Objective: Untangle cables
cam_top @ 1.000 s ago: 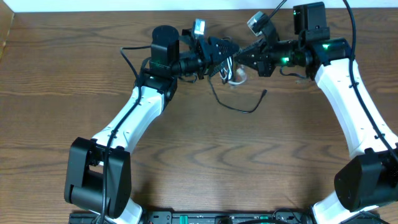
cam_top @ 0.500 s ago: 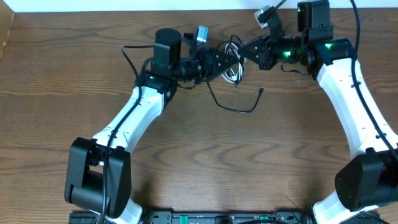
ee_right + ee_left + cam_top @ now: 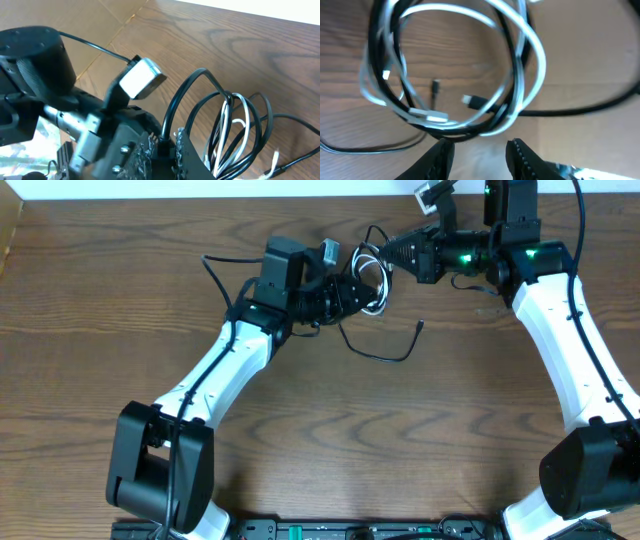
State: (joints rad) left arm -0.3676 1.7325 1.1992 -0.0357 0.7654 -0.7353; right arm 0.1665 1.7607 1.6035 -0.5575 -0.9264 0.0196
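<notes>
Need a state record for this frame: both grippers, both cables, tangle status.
right gripper: shut on black cable
left gripper: open, fingertips just below the coil
black cable: looped together with white cable; one end trails on table
white cable: loops interlaced with black
status: not yet untangled

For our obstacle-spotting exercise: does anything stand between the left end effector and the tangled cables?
Nothing visible does. The cables hang just beyond the open left end effector, with no other object between them.
</notes>
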